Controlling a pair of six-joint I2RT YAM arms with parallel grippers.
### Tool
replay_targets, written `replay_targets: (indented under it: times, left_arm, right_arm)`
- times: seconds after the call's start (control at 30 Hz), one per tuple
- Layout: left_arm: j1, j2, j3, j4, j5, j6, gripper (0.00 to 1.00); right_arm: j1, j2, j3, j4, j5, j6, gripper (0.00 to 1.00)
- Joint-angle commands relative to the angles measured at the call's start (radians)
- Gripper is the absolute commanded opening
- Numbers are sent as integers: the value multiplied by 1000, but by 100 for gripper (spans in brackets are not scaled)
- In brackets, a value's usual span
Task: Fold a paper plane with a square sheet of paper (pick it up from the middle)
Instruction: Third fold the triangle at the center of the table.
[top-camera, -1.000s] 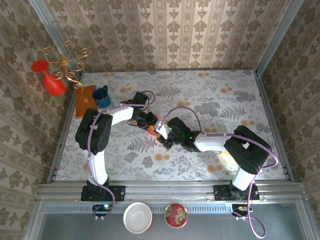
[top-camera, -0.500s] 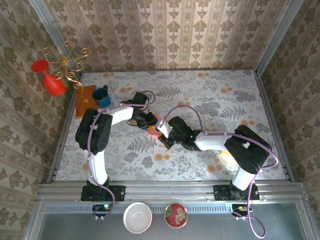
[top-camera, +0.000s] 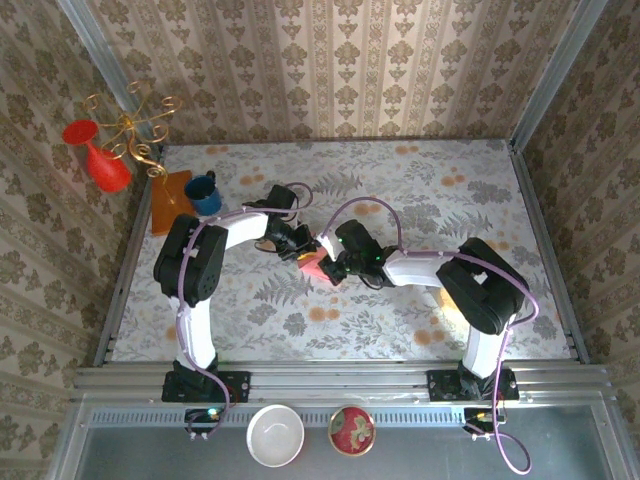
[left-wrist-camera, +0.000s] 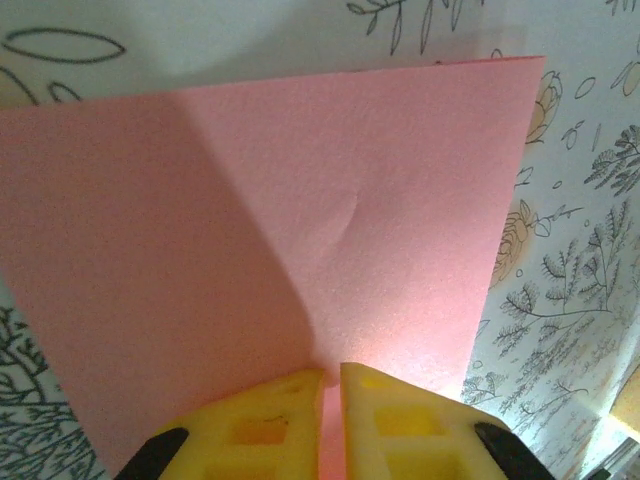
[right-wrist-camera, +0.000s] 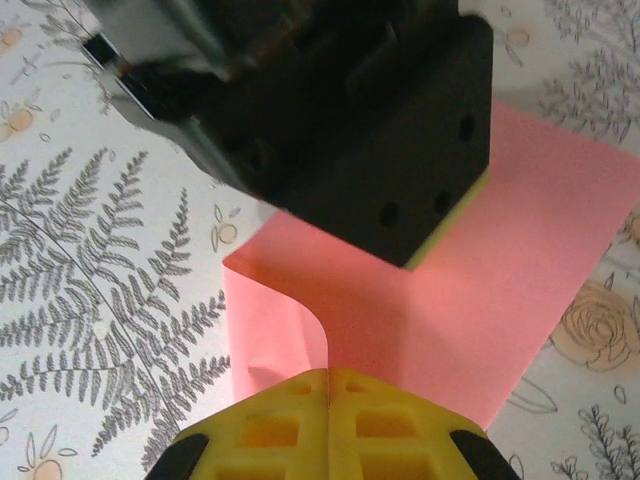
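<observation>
Handling the thin salmon-pink square sheet of paper (left-wrist-camera: 300, 200) from both sides: the left gripper (left-wrist-camera: 331, 385) has its yellow pads slightly open at one edge, and the right gripper (right-wrist-camera: 328, 385) is squeezed closed on a curled-up bit opposite. The sheet's around the middle of the floral-print table (top-camera: 430, 200), between both arms.

In the top view, the square sheet of paper (top-camera: 316, 267) was largely covered by the left gripper (top-camera: 303, 254) and the right gripper (top-camera: 332, 268). The pink patch exposed between them was too small to show any fold.

In the left wrist view, the lower frame edge cropped the left fingers (left-wrist-camera: 270, 420), and the sheet ran out of frame to their left.

In the right wrist view, the left gripper's black body hid the sheet beyond the right fingers (right-wrist-camera: 270, 430), which were cropped at the bottom.
</observation>
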Motion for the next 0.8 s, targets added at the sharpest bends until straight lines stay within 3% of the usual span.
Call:
replay_targets:
  times: [0.0,0.33,0.77]
  left_arm:
    - [-4,16,15,-44,16,28,14]
    - [59,-15,49,-1,-8,17,18]
    - [34,92,92,-103,-57,64,14]
  right_arm:
    - [-8,18,21,-39,-35,36,0]
    - [-14,16,-8,-32,-60,77,0]
    - [-27,30,0,-35,-30,112,0]
